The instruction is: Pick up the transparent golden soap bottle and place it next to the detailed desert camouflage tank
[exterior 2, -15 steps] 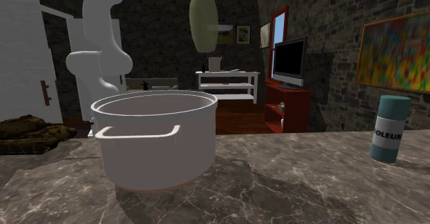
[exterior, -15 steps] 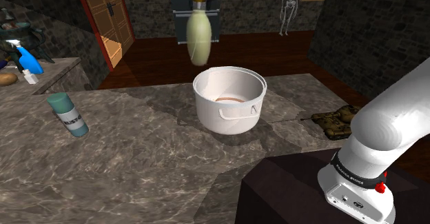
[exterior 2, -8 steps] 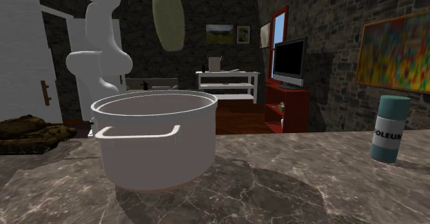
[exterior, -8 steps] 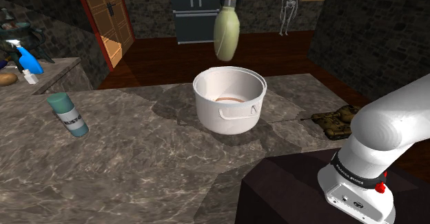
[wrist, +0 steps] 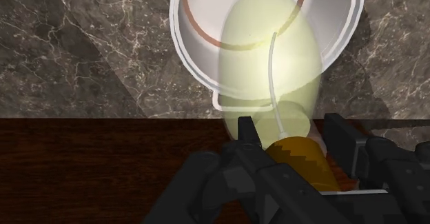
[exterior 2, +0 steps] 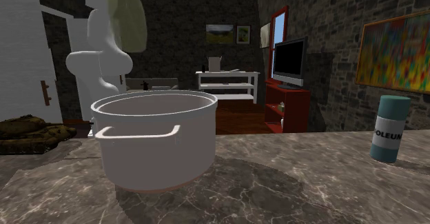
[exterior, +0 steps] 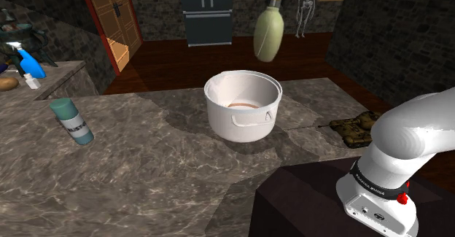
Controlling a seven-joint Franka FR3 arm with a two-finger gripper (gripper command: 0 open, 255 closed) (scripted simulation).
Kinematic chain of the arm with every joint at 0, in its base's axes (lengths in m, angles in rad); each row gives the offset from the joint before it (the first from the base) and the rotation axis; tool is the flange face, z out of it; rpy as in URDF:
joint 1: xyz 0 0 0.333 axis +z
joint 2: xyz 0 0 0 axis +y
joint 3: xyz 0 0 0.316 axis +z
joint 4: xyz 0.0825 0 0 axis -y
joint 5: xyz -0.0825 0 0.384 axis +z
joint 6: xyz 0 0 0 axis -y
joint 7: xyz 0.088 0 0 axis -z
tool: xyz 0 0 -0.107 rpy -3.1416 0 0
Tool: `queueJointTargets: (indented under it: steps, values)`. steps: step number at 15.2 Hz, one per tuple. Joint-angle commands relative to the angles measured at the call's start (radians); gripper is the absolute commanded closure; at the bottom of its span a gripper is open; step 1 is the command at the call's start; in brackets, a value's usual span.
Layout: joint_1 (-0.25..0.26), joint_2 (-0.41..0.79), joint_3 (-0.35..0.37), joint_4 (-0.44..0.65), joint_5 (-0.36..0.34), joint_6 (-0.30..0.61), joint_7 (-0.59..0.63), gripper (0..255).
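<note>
The white arm (exterior: pixel 405 145) is rising from its stand (exterior: pixel 300 203) at the shoulder view's lower right, its thick lower link leaning up towards the right edge; in the second exterior view it is standing at the far side of the counter, behind the pot and towards the left, its links stacking upward and running out of the top. The gripper (wrist: pixel 291 129) is pointing down over the marble counter (exterior: pixel 146 170); its two black fingers (wrist: pixel 247 134) are standing apart only as far as the bottle's neck allows, pinching it from both sides just above the golden-brown cap end. The soap bottle (exterior: pixel 268 33) is pale yellow-green and see-through, with a thin tube showing inside it in the wrist view; it is hanging neck up and body down, leaning slightly, high in the air and touching nothing below. In the shoulder view it is hovering above and beyond the right side of the white pot (exterior: pixel 243 106); in the second exterior view it is showing at the upper left, in front of the arm. The camouflage tank (exterior: pixel 355 128) is sitting on the counter near the right edge, well apart from the bottle. A teal can (exterior: pixel 71 120) is standing upright at the far left of the counter.
</note>
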Motion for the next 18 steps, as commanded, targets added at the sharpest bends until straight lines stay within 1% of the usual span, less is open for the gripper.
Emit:
queueJointTargets:
  steps: [1,9,13,18]
  values:
    - [-0.006,-0.029,-0.049,-0.024,-0.006,-0.006,-0.054,255]
    - [-0.038,-0.097,-0.225,-0.080,-0.048,-0.030,-0.244,255]
    - [-0.056,-0.106,-0.313,-0.081,-0.076,-0.040,-0.339,255]
    - [-0.077,-0.093,-0.425,-0.057,-0.110,-0.052,-0.459,255]
